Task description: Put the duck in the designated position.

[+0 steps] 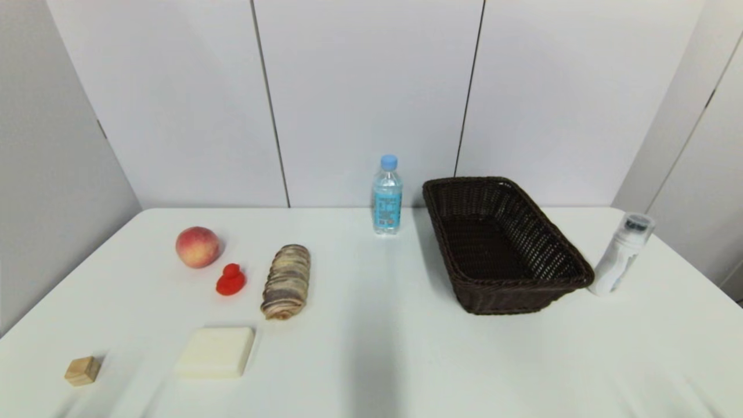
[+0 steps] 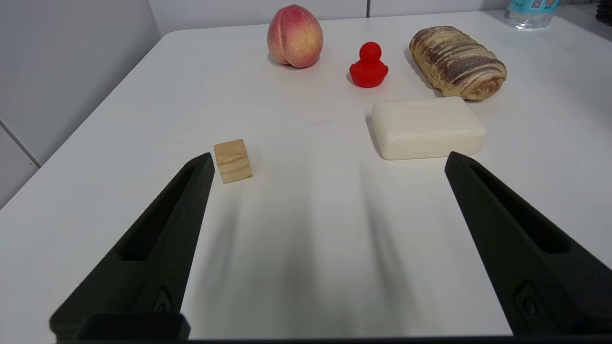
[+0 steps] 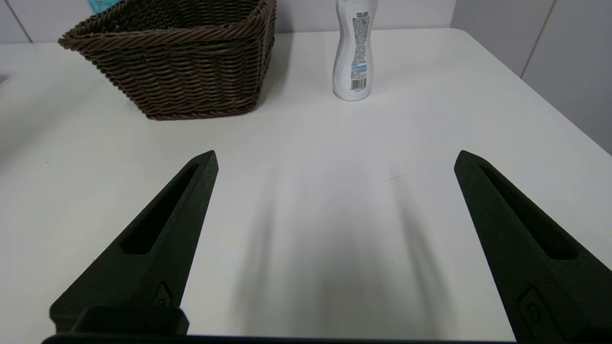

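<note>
The white table [image 1: 371, 348] carries everything. Largest on it is the dark brown wicker basket [image 1: 502, 244], on the right half, with nothing visible inside. Just past the basket's right side stands a white bottle [image 1: 620, 255], upright; a clear water bottle [image 1: 387, 196] with a blue cap stands upright near the far edge, just left of the basket. On the left half lies a striped bread roll [image 1: 286, 281], lengthwise away from the robot, and nearer the front a pale soap-like bar [image 1: 215, 351]. A red-yellow peach [image 1: 197, 247] sits farthest left in the back row. The duck [image 1: 230, 280] – small, bright red, upright – rests on the table between the peach and the roll, touching neither, beyond the bar. Smallest is a wooden cube [image 1: 82, 370] near the front left edge.

Neither arm shows in the head view. The left tool [image 2: 327, 160] hangs above the front left of the table, fingers spread wide, holding nothing – the cube just beside one fingertip. The right tool [image 3: 334, 157] hangs over bare table before the basket, fingers likewise wide apart
</note>
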`<state>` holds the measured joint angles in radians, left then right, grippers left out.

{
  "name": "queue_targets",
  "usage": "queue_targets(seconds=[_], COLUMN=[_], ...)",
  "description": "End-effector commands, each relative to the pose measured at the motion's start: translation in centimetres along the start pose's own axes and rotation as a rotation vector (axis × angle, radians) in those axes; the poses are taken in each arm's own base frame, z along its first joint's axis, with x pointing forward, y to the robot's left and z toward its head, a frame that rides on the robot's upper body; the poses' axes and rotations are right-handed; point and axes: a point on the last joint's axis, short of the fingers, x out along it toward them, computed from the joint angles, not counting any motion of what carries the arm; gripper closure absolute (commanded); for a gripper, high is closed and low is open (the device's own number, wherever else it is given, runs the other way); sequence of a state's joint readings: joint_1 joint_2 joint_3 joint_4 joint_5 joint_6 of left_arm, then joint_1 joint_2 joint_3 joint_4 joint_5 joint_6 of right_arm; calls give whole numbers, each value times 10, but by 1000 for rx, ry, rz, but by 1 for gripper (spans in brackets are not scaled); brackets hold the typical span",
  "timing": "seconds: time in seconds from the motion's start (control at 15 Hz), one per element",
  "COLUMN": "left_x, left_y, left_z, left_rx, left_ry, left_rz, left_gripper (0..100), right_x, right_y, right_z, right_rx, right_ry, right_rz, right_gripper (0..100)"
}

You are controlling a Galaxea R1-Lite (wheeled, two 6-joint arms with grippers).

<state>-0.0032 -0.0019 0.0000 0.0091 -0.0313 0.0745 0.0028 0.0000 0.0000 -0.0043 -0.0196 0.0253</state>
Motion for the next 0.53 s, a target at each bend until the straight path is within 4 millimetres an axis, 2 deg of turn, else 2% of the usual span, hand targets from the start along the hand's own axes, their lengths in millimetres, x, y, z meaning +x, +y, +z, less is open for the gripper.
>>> queue_targets(seconds=[0.07,0.53], left_x=[0,0], left_y=[0,0], left_z=[0,0], left_rx=[1,1], left_ry=[2,2], left_rz=[-1,-1], left_gripper=[0,0], right_x=[0,0], right_y=[0,0], right_z=[0,0], right_rx=[1,1], right_ry=[0,-2], right_rz=[0,-2], right_gripper=[0,0])
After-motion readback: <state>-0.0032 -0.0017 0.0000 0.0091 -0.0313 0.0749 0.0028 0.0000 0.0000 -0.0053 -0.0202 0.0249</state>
